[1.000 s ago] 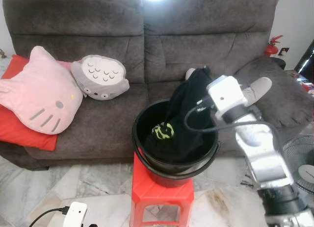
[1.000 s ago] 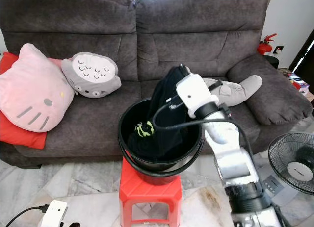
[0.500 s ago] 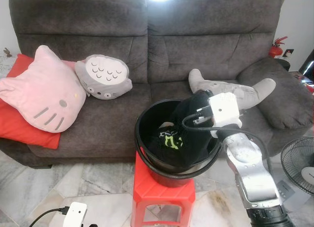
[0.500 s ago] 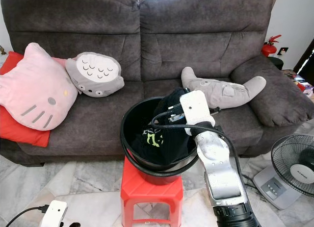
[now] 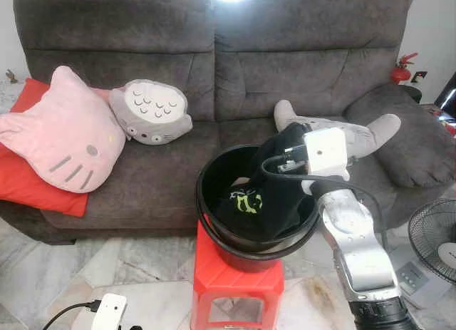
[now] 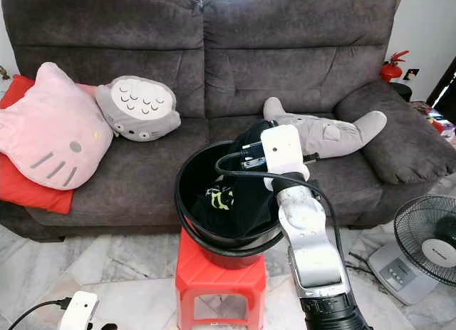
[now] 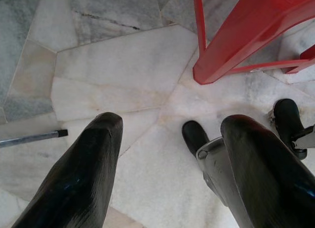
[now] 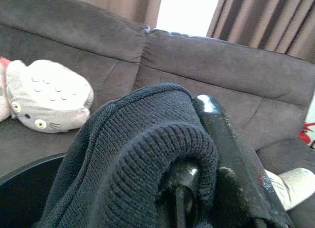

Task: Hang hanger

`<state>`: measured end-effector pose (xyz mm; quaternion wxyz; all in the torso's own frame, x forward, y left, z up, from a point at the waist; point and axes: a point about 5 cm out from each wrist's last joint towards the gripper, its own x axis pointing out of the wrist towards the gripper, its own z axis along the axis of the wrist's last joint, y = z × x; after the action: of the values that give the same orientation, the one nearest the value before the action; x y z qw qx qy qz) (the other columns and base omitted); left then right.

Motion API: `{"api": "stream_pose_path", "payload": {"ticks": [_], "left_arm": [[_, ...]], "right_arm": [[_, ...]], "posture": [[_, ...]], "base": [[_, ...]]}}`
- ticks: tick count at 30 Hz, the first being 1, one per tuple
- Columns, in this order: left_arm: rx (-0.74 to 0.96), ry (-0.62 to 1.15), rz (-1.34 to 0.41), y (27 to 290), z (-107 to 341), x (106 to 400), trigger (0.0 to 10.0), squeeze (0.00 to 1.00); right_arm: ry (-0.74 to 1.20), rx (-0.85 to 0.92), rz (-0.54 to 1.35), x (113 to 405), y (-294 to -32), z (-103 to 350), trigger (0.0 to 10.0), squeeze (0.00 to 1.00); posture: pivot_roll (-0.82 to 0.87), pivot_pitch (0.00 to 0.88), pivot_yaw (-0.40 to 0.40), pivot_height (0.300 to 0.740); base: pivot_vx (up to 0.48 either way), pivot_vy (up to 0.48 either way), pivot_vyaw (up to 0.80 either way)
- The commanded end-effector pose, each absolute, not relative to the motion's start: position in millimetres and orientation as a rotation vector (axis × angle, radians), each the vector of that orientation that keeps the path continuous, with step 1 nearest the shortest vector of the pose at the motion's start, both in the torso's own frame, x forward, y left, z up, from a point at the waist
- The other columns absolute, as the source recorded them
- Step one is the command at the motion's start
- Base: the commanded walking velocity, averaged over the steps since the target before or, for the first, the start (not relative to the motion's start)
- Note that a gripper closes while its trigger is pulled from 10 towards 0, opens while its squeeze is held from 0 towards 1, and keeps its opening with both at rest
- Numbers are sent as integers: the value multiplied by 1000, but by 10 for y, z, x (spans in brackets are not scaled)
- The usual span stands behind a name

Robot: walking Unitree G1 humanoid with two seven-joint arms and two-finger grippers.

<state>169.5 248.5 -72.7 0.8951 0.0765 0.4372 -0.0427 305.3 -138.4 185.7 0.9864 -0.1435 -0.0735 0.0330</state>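
A black bucket [image 5: 202, 202] stands on a red stool [image 5: 235, 281] in front of the sofa. A dark knit garment [image 5: 276, 180] with a green logo [image 5: 244, 200] hangs half out of it. My right gripper [image 8: 195, 112] is shut on the garment's top fold just above the bucket's far right rim; the knit wraps over one finger, and the other black finger [image 8: 227, 145] shows beside it. My left gripper [image 7: 172, 120] hangs open low over the marble floor, with nothing between its fingers, beside the stool's legs [image 7: 236, 41].
A grey sofa [image 5: 299, 66] stands behind the bucket, holding a pink cat cushion [image 5: 60, 134], a grey owl plush [image 5: 151, 110] and a grey seal plush [image 5: 356, 134]. A fan [image 5: 436, 239] stands at the right. A white device with a cable [image 5: 108, 310] at left is part of my left gripper.
My right gripper went down with the garment a little, just over the bucket's rim. The head view shifted a little, and more of the seal plush came into sight.
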Motion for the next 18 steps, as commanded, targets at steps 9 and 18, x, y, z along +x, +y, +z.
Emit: {"api": "stream_pose_path", "payload": {"ticks": [9, 18], "left_arm": [[171, 923, -95, 2523, -740, 1640, 10000, 0], [170, 927, -103, 2518, -747, 1623, 10000, 0]], "right_arm": [[-175, -279, -10, 3072, -1481, 1933, 10000, 0], [-169, -288, -19, 3042, -1516, 1906, 10000, 0]], "posture": [[-237, 0, 14, 740], [-253, 0, 14, 740]], "base": [[0, 0, 0], [0, 0, 0]]}}
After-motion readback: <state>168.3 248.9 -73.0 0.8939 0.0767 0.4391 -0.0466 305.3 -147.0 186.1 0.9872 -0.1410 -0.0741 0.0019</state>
